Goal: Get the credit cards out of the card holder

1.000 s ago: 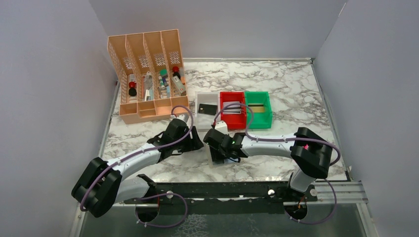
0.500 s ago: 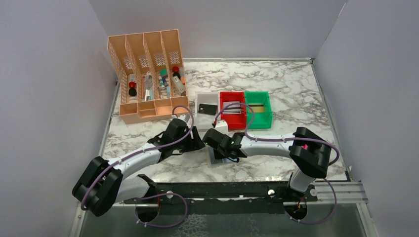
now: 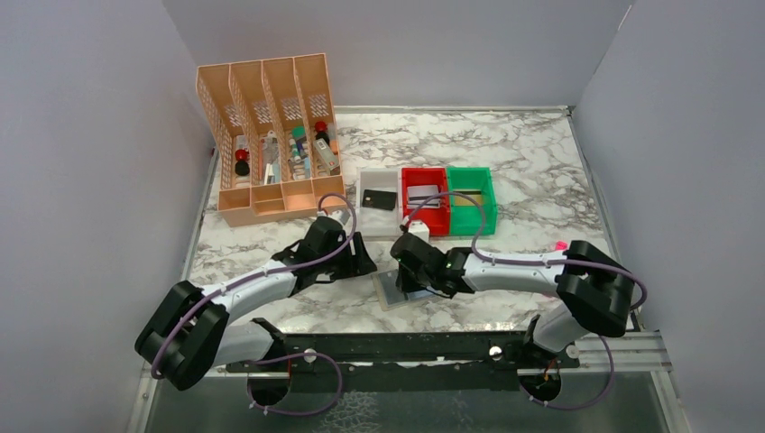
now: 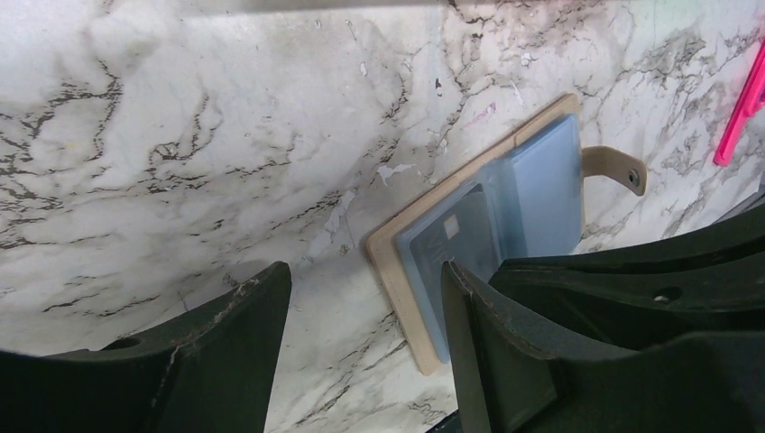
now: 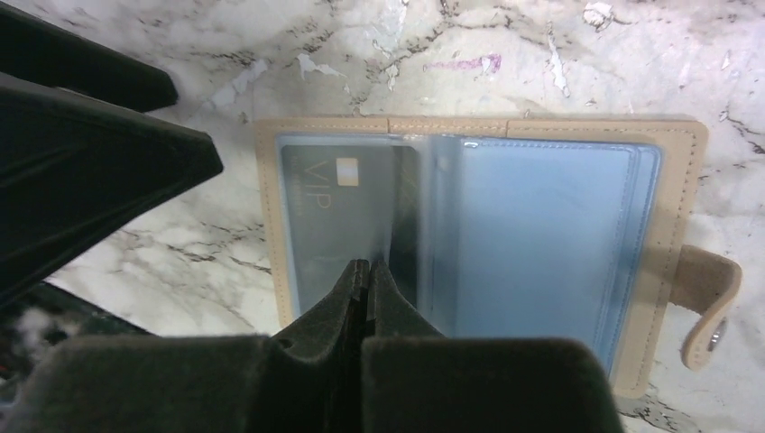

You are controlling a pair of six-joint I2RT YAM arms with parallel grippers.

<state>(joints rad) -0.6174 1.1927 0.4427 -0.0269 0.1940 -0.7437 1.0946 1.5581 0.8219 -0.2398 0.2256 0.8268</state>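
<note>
Right wrist view shows the card holder point(image 5: 686, 225) lying open and flat on the counter point(image 5: 541, 54), with its snap tab point(image 5: 713, 302) hanging off the outer border. A silver-grey VIP card point(image 5: 334, 207) sits inside the clear pocket of the panel opposite that tab. The right pincer point(image 5: 368, 271) is pressed together, its tips resting on that panel at the card's edge nearest the holder's fold. We cannot tell whether the card's edge is really caught between them. The left pincer point(image 4: 361, 284) hangs spread just beside the holder on the side away from the tab. One finger point(image 4: 487, 343) crosses over the holder's border, and we cannot tell whether it touches. We judge the step in hand to be drawing this card out through the pocket mouth at the fold. To do it well, we would keep the pull low and parallel to the panel, straight toward the tab side. The holder looks light and may slide or lift with the card, so we would have the left pincer press down on the tan border as an anchor. If the tips slip off, we would reopen and take a deeper bite on the card.
</note>
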